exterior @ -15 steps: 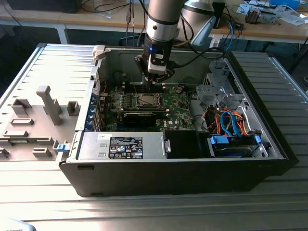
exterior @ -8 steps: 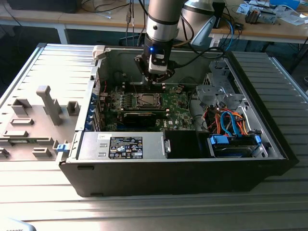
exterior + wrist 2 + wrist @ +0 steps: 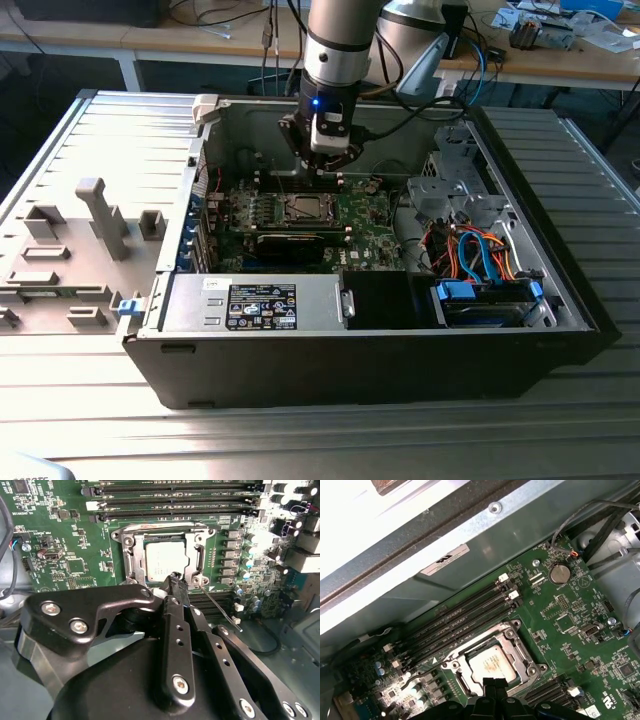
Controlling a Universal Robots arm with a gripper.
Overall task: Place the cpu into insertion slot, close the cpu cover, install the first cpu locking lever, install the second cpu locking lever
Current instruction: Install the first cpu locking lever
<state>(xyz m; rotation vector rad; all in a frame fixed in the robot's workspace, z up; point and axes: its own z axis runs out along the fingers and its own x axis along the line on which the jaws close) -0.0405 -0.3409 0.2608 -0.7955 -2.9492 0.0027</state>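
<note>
Cpu [image 3: 162, 560] count is one: it lies flat in its socket, silver top up, and both wrist views show it. One cover [image 3: 160, 529] lies down around it as a metal frame, and the chip shows through the open window. One lever [image 3: 220, 611], a thin wire rod, slants away from a corner of the socket, its hooked end free over the board [image 3: 75, 540]. Four long memory slots [image 3: 462, 617] run side by side just beyond the socket. We count one claw [image 3: 175, 577]. It is narrow, pads pressed together with nothing we can see between them. Its tip stands at the cpu's edge, on or just above the cover's rim near the lever's root; whether it touches we cannot tell. In the exterior view it hangs over the socket inside the open case [image 3: 400, 350].
</note>
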